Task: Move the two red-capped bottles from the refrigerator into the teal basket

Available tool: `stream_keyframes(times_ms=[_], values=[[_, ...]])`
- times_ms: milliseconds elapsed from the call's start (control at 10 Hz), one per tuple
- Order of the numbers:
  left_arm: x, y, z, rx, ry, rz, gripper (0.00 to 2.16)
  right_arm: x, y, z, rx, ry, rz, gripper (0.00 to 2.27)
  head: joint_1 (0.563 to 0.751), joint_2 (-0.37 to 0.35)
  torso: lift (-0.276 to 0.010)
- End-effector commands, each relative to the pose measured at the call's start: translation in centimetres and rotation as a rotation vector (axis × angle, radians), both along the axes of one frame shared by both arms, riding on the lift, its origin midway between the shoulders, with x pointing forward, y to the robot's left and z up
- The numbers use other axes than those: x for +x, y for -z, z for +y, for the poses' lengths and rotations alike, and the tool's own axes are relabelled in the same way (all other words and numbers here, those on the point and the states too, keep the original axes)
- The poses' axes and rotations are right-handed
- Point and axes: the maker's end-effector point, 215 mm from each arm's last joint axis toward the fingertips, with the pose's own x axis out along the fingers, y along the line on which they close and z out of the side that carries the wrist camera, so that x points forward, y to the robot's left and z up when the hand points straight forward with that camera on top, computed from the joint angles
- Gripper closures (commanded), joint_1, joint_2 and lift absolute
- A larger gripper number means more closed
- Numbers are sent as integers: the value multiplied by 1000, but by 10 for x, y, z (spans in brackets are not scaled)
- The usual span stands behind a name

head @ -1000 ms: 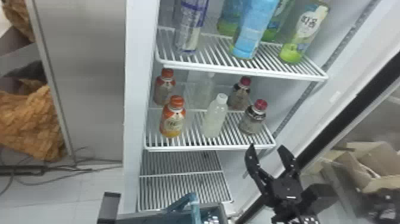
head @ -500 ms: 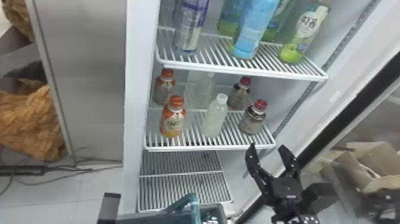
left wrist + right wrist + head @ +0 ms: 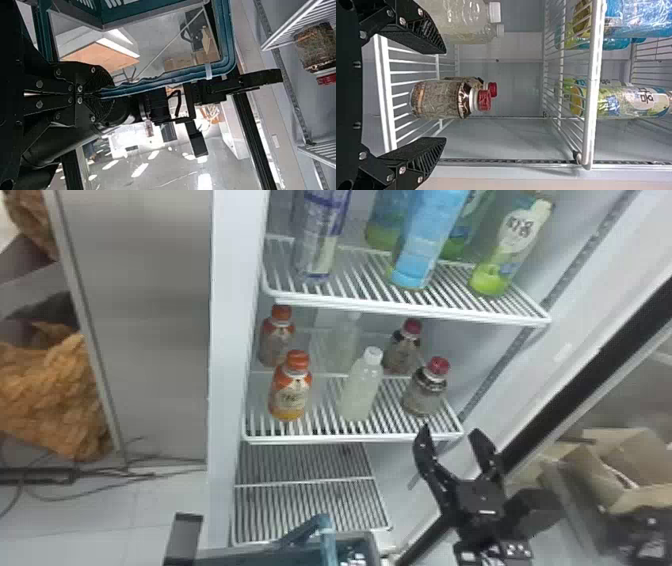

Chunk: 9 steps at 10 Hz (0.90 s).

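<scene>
Head view: high, furthest back, angled forward and steeply down into refrigerator (image 3: 229, 340). Left wrist view: upside down, close on handle (image 3: 228, 43) of teal basket (image 3: 123, 16); shares both with head view. Right wrist view: on its side, near shelf level, facing in, close to red-capped bottles (image 3: 440, 99); shares these with head view.

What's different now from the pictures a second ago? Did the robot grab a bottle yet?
Only a little changed: the right tool moved slightly closer to the middle shelf, and its fingers are still open. It hasn't taken hold of a bottle or let one go. Both red-capped bottles stayed standing on that shelf, and the teal basket stayed in place.
</scene>
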Motion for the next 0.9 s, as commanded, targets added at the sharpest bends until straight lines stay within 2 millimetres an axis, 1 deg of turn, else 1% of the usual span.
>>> stream_keyframes(times_ms=[0, 200, 300, 800], values=[[0, 0, 0, 1, 0, -1, 1134, 10, 3, 1, 11, 1, -4, 249, 695, -350, -228], [0, 0, 0, 0, 0, 0, 1134, 24, 5, 7, 22, -7, -8, 248, 695, -350, -228], [0, 0, 0, 1, 0, 0, 1134, 30, 8, 6, 25, -3, -8, 248, 695, -350, -228], [-1, 0, 0, 1, 5, 0, 1134, 64, 17, -10, 12, 40, -5, 245, 695, -350, -228]])
